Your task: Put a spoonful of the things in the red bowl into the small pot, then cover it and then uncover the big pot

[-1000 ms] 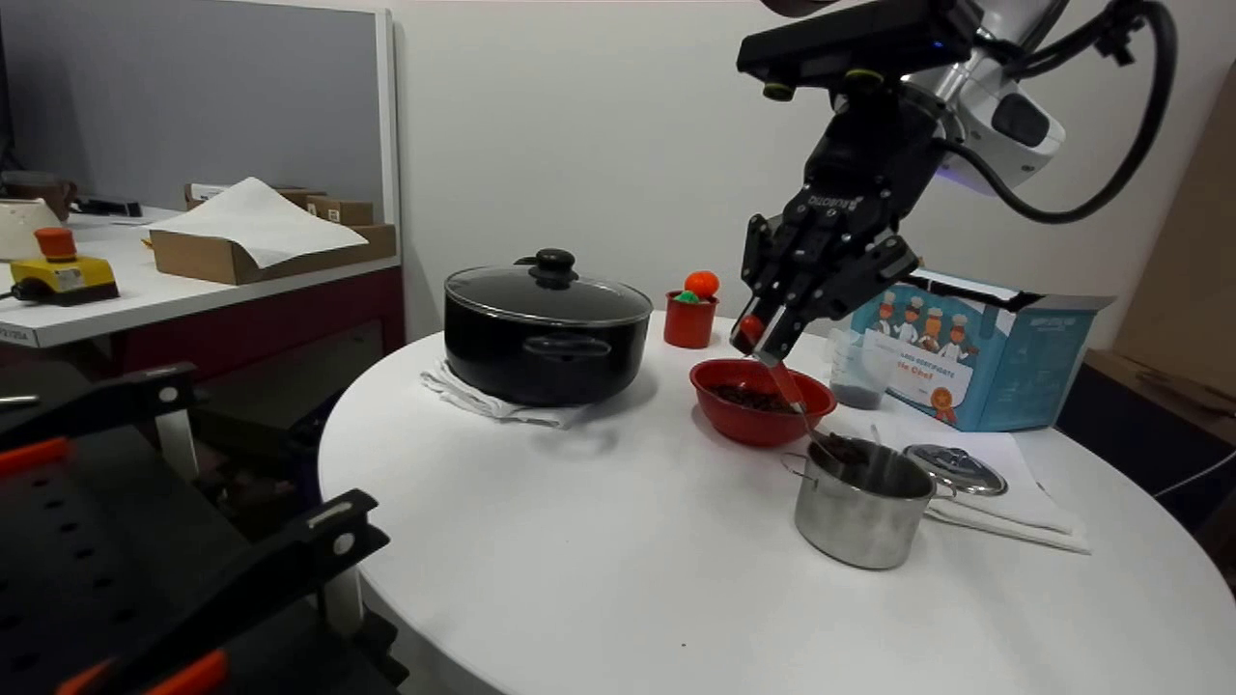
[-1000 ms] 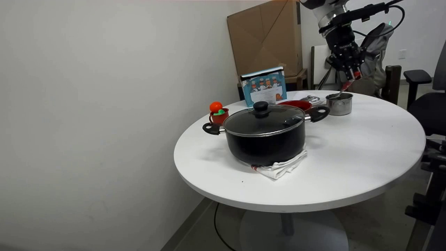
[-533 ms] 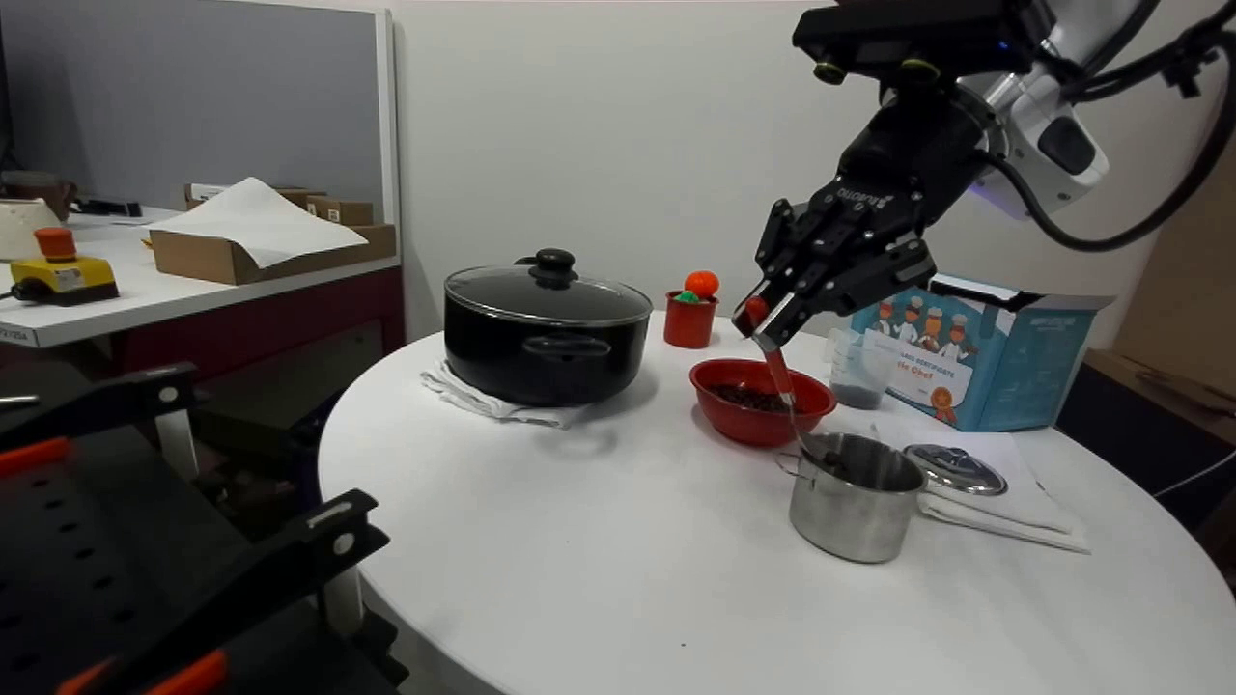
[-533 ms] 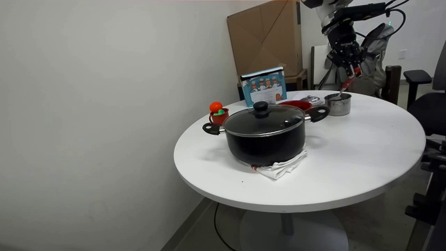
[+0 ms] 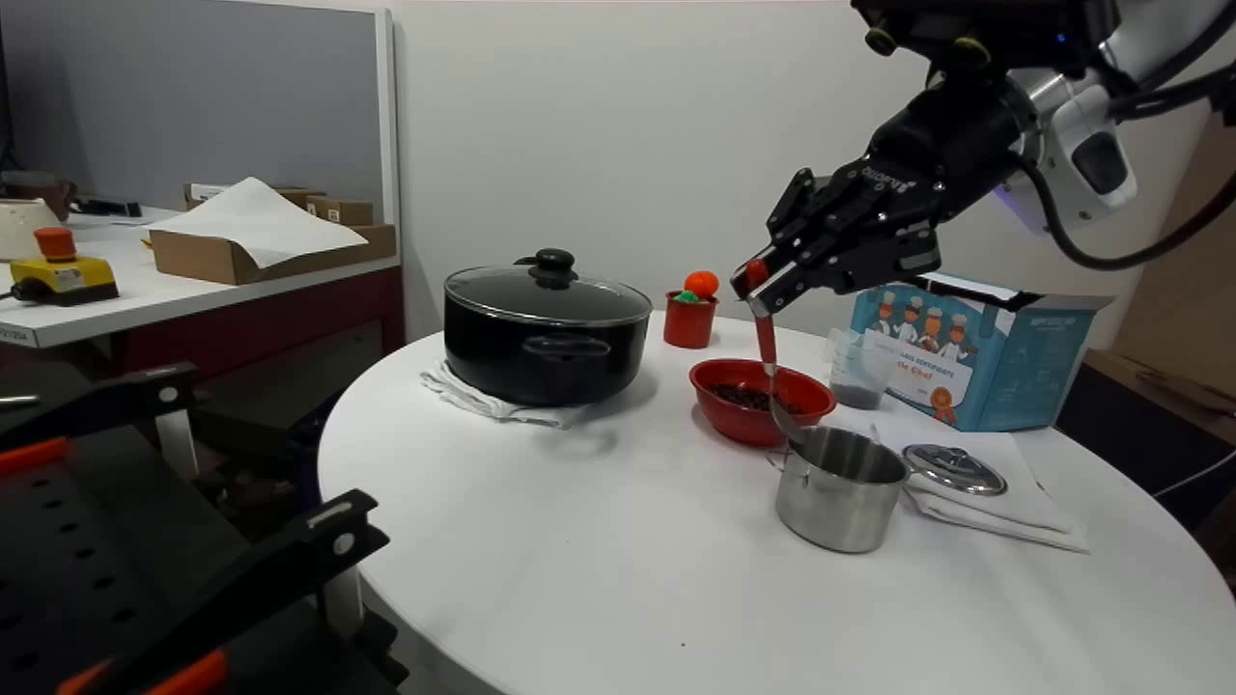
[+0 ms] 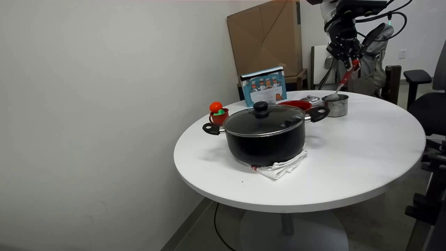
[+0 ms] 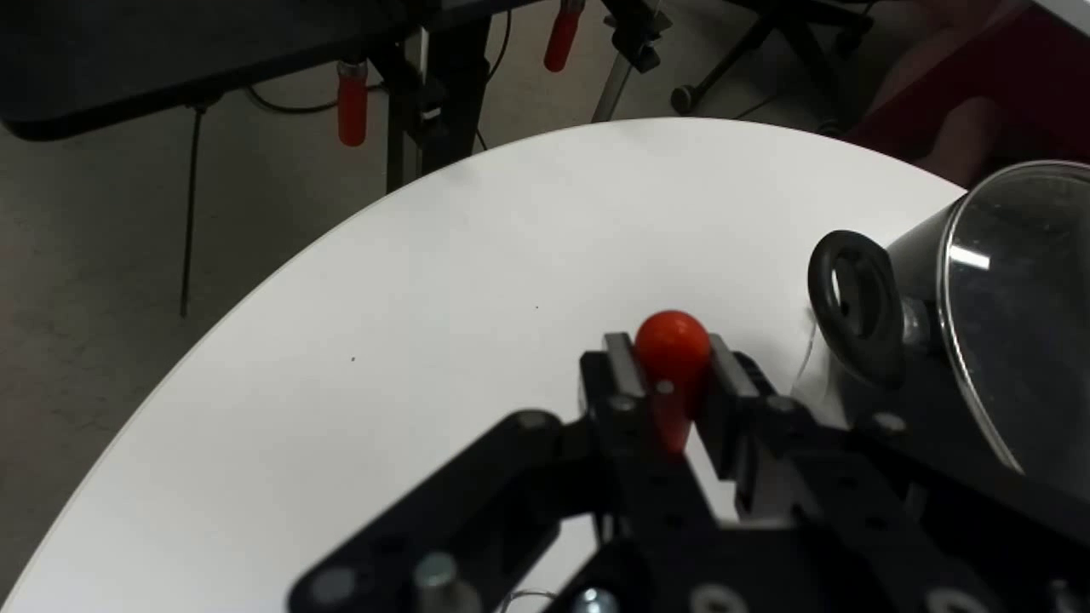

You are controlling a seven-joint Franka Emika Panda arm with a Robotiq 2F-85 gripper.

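The hand [image 7: 677,362] pinches a red handle [image 7: 673,340] with a rounded end, out over the white table [image 7: 383,383]. Near the table's curved edge stands the big pot [image 7: 941,383], its glass lid [image 7: 1035,298] on and a black loop handle [image 7: 877,362] jutting over the table. Beyond that edge hang two red grips [image 7: 352,106], and farther along are the legs of a wheeled chair [image 7: 807,55].

The black claw [image 7: 673,362] bears small white lettering [image 5: 887,180]

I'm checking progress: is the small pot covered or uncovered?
Uncovered: the small pot stands open at the top, and a metal lid lies beside it.
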